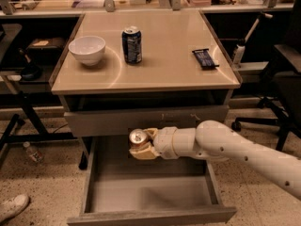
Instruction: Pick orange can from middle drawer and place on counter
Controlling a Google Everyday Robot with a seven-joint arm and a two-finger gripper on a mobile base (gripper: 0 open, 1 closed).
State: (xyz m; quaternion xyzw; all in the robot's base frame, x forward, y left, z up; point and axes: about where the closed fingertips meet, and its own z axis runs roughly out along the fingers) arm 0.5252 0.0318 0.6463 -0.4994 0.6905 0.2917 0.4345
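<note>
Roughly halfway, by est.: orange can [138, 137] is clamped in gripper [143, 144], fingers closed round its sides, silver top showing. Can is held over rear of open middle drawer [150, 194], just below closed drawer front [146, 119]; judged clear of drawer floor, not confirmed. Left to do: can to be raised past cabinet front & set on counter [169, 69], free space noted betw. blue can [132, 44], white bowl [87, 50] & dark wrapped bar [205, 59]. No brand or text can be read on cans or wrapper.
</note>
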